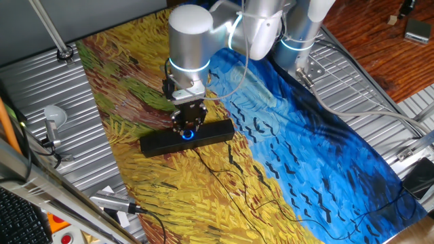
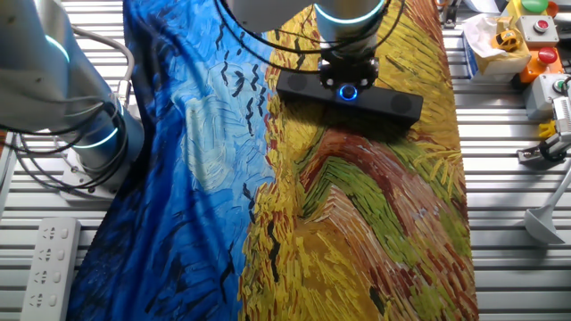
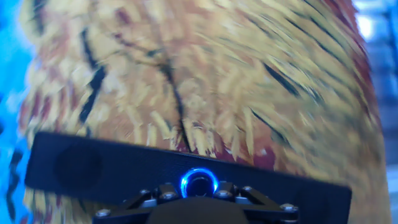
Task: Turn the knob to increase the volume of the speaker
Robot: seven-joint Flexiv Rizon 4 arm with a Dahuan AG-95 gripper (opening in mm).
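Observation:
The speaker is a long slim black bar lying across the yellow part of the painted cloth; it also shows in the other fixed view and in the hand view. The knob sits at the middle of its top face, ringed by blue light. My gripper stands straight above the bar's centre, with its jaws down on both sides of the knob and closed on it. The fingertips are hidden under the hand in the hand view, which is blurred away from the knob.
A thin black cable runs from the speaker over the cloth. Metal ribbed table lies to the sides. A power strip, a button box and small tools lie near the edges. The arm's base stands beside the cloth.

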